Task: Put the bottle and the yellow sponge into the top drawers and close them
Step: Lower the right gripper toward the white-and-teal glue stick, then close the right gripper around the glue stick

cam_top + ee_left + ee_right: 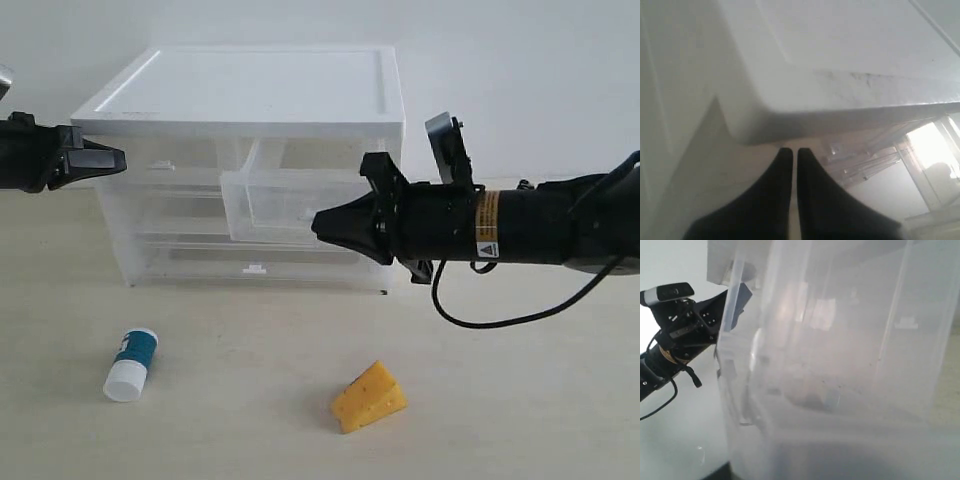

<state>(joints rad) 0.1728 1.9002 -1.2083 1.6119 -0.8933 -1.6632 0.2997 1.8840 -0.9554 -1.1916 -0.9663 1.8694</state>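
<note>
The chest is viewed from its front, slightly from above and at some distance, by the exterior camera. Its white top's corner is seen from just beneath by the left wrist camera. The pulled-out top drawer is faced closely by the right wrist camera. The chest is shared by all.

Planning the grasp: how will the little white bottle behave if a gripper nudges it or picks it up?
The bottle lies on its side on the table and is round, so a sideways nudge would likely roll it. Its smooth plastic surface looks somewhat slippery. It is small, so it is probably light to lift.
</note>
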